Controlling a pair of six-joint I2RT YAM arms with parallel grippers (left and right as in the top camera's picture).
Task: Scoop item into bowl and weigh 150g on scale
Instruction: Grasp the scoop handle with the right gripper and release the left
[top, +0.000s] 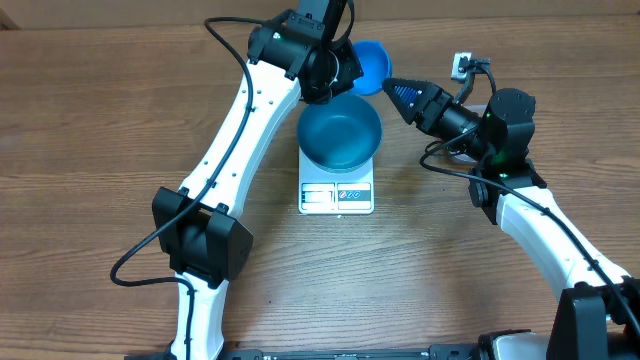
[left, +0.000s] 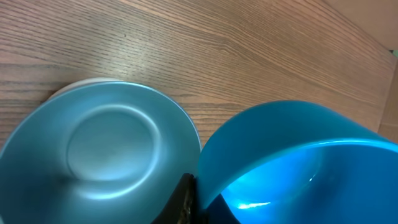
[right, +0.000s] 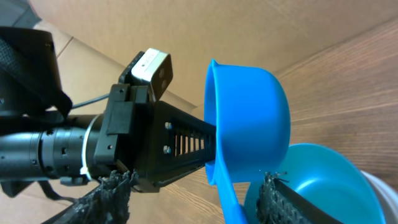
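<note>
- Table (top: 100, 150): wood-grain top, on which the scale and both arms are set.
- Left arm (top: 235, 140): white, reaching from the near edge up to the far centre, and ending above the bowl's far rim.
- Right arm (top: 540, 225): brought in from the near right corner, with its black wrist aimed left at the scoop.
- Bowl (top: 340, 135): blue, round and deep, seated upright on the scale and covering its far part. Its smooth floor is seen in full from the left wrist.
- Scale (top: 337, 195): white and square, at the table's centre, with its display strip on the near edge and uncovered.
- Scoop (top: 372, 62): blue, held in the air just beyond the bowl's far right rim, with its cup turned on its side.
- Left gripper (right: 202, 146): pressed together on the scoop at the cup's rim.
- Right gripper (top: 393, 90): fingers (right: 106, 199) spread, with the scoop's handle lying between them. Neither finger is seen touching it.
</note>
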